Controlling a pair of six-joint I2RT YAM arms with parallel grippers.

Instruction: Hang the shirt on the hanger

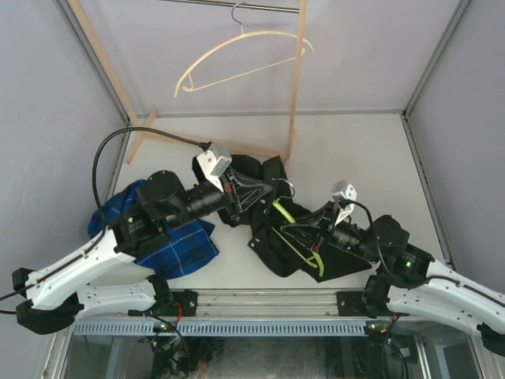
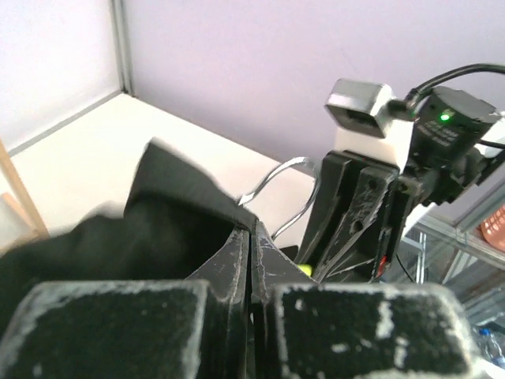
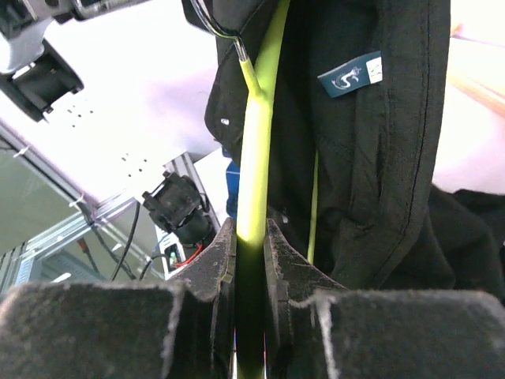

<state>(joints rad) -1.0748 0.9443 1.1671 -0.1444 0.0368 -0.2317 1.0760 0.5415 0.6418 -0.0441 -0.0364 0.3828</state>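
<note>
The black shirt (image 1: 268, 237) lies crumpled mid-table, draped over the lime-green hanger (image 1: 282, 212). My right gripper (image 1: 290, 229) comes in from the right and is shut on the hanger's green arm (image 3: 256, 142), with the shirt (image 3: 371, 158) hanging beside it. The hanger's metal hook (image 1: 286, 188) sticks out at the shirt's top. My left gripper (image 1: 256, 189) reaches in from the left, just short of the hook (image 2: 272, 178). Its jaws (image 2: 252, 229) are pressed together on an edge of the shirt (image 2: 142, 229).
A blue plaid shirt (image 1: 170, 237) lies under the left arm. A cream hanger (image 1: 237, 55) hangs from a rail at the back, between slanted wooden posts (image 1: 296, 87). Grey walls close in three sides. The left wrist camera faces my right gripper closely.
</note>
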